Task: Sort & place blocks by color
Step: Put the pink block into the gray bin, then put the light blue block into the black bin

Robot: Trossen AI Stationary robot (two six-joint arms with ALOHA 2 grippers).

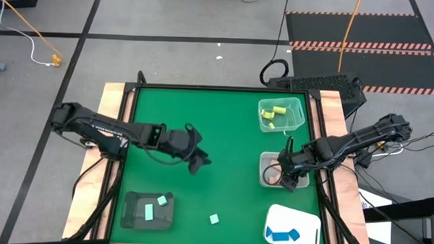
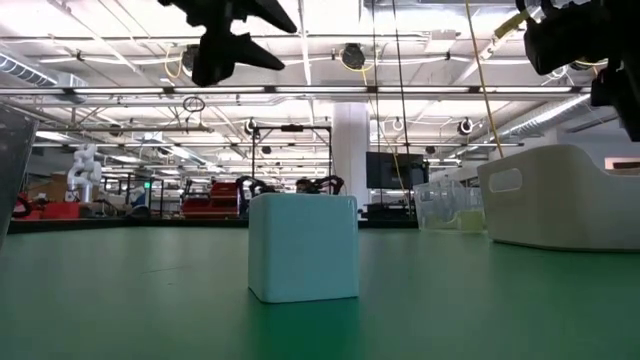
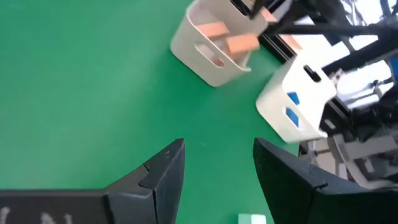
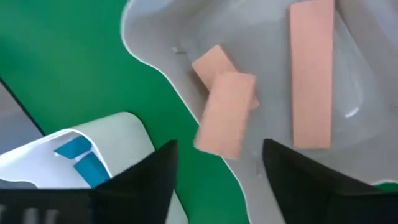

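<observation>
Right claw: I see my right claw (image 1: pixel 287 175) over the pale tray (image 1: pixel 263 164) at the desk's right side; fingers (image 4: pixel 146 180) spread apart, nothing between them
Tan-pink blocks: three tan-pink blocks (image 4: pixel 225 112) show in the right wrist view, one long bar, one short bar and a cube partly under it; the short bar is blurred just ahead of the open fingers and I cannot tell if it rests on the tray floor yet
Left claw: my left claw (image 1: pixel 194 162) hangs above the middle of the green desk (image 1: pixel 203 114), fingers (image 3: pixel 155 177) parted partway, gripping nothing
Loose mint block: one mint green cube (image 1: pixel 214 219) sits alone on the desk near the front edge, between the dark tray (image 1: pixel 133 213) and the white tray (image 1: pixel 308 218); it fills the low view's centre
Mint blocks sorted: two mint blocks (image 1: pixel 155 207) lie in the dark tray at front left
Yellow blocks: several yellow blocks (image 1: pixel 274 114) lie in the clear tray (image 1: pixel 298 110) at back right
Blue blocks: blue blocks (image 1: pixel 282 234) lie in the white tray at front right
</observation>
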